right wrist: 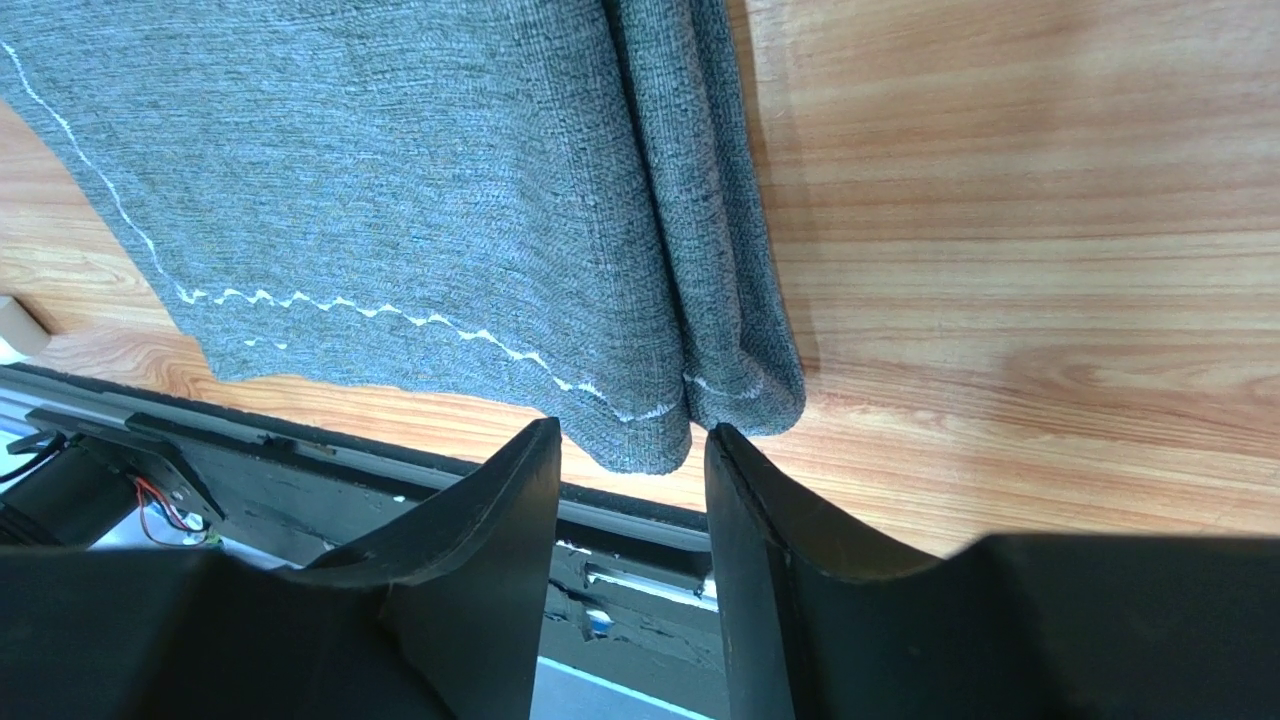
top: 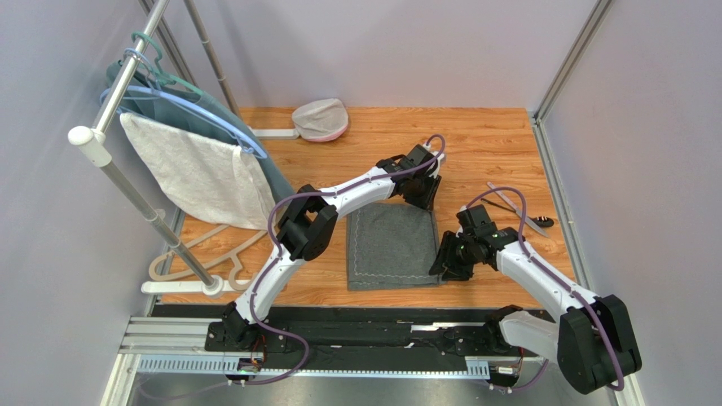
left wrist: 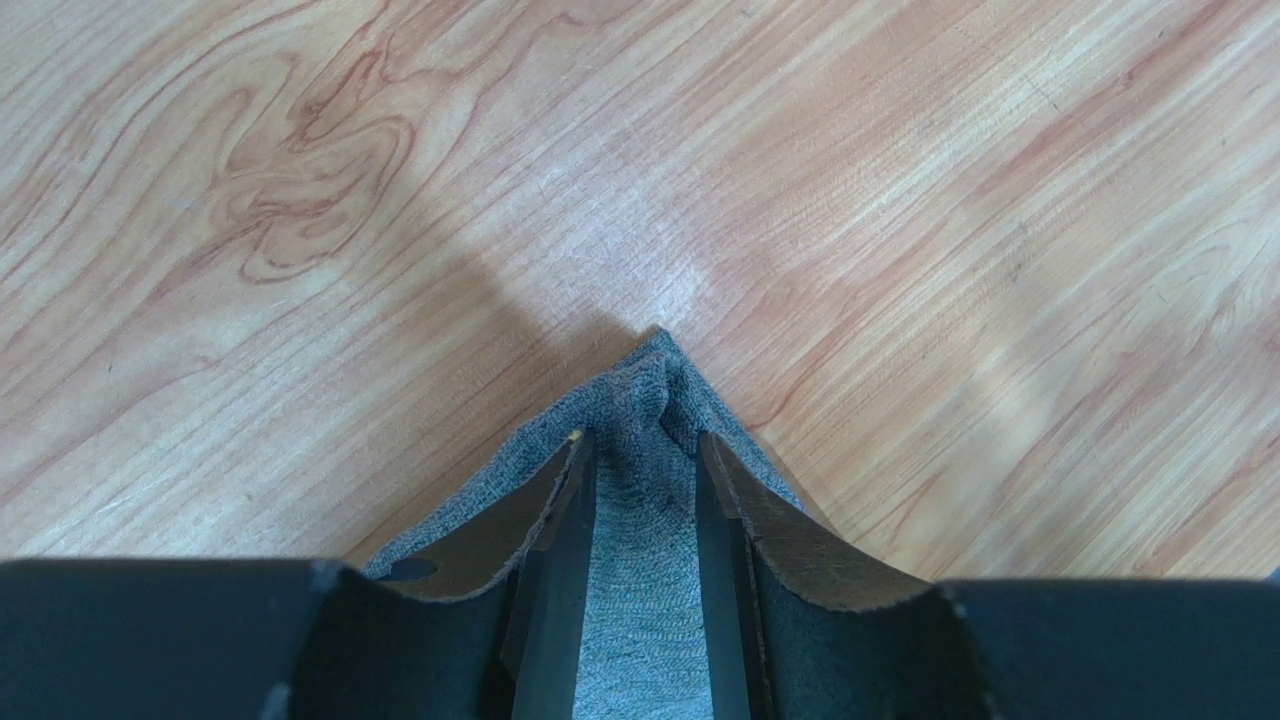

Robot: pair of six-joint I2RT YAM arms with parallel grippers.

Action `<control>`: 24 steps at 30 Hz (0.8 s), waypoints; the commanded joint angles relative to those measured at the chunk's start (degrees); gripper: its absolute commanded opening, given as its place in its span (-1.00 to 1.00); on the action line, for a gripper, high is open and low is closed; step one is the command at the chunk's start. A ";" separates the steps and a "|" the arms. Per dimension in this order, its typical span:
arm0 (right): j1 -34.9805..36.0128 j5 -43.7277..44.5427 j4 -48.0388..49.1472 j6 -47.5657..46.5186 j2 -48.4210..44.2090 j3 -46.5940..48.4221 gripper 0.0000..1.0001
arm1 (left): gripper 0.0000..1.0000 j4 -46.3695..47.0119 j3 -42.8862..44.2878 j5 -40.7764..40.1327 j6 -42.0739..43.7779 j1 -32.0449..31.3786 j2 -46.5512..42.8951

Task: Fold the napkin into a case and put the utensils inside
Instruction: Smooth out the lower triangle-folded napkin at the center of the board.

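My top camera sat high behind the arm bases, looking down over the whole orange-brown wooden table (top: 491,144). The left wrist camera looked closely past the black left gripper (left wrist: 642,438) at one corner of the dark grey woven napkin (left wrist: 646,393). The right wrist camera, equally close, faced another corner past the black right gripper (right wrist: 631,428). All three shared that napkin.

White towel (top: 199,173), teal garment (top: 278,175), wooden table (top: 474,144)

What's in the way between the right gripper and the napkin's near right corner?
Nothing visible. The right gripper sits open right at the napkin's doubled near corner, with only bare table around it. The utensils lie farther back and right, clear of it.
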 commanded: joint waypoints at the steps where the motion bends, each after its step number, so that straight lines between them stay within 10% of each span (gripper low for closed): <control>1: 0.60 -0.29 2.80 1.85 1.16 -1.66 -0.17 | -0.24 1.43 2.27 0.12 0.22 -0.07 0.62; 5: 1.13 -1.00 4.92 2.73 1.51 -2.10 -0.32 | -0.29 1.69 2.45 0.04 -0.31 -0.07 0.88; 9: 1.05 2.86 1.68 3.34 1.77 -1.40 -1.00 | -0.47 1.95 2.71 -1.19 -0.75 -0.07 0.88; 18: 0.87 12.72 -5.28 14.86 -4.12 -6.67 -1.00 | -0.88 1.43 6.31 -4.09 -1.19 0.80 3.07; 24: 0.87 8.68 -3.70 9.07 -0.95 -2.64 -0.68 | 0.01 -2.61 7.91 -4.00 0.92 0.89 0.29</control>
